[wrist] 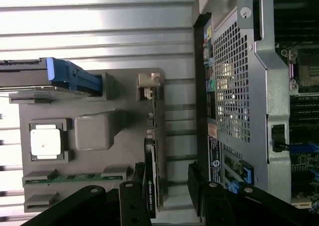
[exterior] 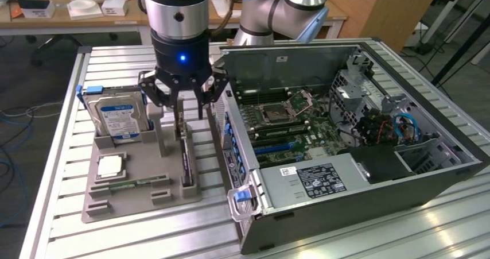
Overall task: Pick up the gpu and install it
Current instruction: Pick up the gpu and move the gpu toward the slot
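The gpu [exterior: 186, 158] stands on its long edge in a slot of the grey holder tray [exterior: 130, 204], a thin dark card with a pale bracket end [wrist: 148, 86]. My gripper [exterior: 186, 107] hangs straight above the card's middle, open, its fingers spread to either side of the card's top edge and not gripping it. In the wrist view the gpu [wrist: 151, 173] runs between the two dark fingers [wrist: 132, 206], closer to one than the other, with the gripper [wrist: 167, 201] centred just off the card.
The open computer case [exterior: 428, 178] lies beside the tray, its motherboard [exterior: 295, 127] exposed. On the tray sit a hard drive [exterior: 115, 118] with blue rails, a processor chip [exterior: 111, 166] and a memory stick [exterior: 130, 184]. The slatted metal table [exterior: 115, 242] carries everything.
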You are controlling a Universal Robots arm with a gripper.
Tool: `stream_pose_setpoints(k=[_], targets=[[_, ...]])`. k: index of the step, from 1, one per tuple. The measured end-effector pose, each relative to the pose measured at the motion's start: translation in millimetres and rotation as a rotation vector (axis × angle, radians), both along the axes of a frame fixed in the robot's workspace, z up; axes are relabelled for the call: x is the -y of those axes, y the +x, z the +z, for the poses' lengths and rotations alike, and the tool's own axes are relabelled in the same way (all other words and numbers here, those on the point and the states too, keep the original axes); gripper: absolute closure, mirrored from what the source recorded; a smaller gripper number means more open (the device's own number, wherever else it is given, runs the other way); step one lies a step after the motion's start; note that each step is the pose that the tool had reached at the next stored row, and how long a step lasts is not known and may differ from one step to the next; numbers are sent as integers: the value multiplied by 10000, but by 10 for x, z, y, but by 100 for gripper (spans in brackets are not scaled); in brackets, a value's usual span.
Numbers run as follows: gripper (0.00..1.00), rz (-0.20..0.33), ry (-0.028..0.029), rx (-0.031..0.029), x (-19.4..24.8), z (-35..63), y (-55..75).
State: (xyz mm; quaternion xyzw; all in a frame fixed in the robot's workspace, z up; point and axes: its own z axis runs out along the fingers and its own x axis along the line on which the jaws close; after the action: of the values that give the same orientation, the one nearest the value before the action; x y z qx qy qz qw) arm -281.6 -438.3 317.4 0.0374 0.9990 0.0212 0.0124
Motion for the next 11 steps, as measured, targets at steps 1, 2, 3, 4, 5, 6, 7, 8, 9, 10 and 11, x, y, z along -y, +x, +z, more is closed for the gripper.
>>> stream_pose_setpoints(k=[1,2,3,4,5,6,7,8,9,10,11], targets=[[53,0,0,0,7,-7,0],[53,0,0,1,14,-15,-1],[53,0,0,0,22,-22,-2],[53,1,0,-1,30,-28,-3],[53,0,-1,-1,39,-34,-3],[53,0,0,0,49,-40,-4],[53,1,1,0,58,-45,-4],[53,0,0,0,69,-51,-4],[53,1,0,0,78,-57,-4],[53,0,0,0,86,-64,-5],[53,0,0,0,93,-71,-5]])
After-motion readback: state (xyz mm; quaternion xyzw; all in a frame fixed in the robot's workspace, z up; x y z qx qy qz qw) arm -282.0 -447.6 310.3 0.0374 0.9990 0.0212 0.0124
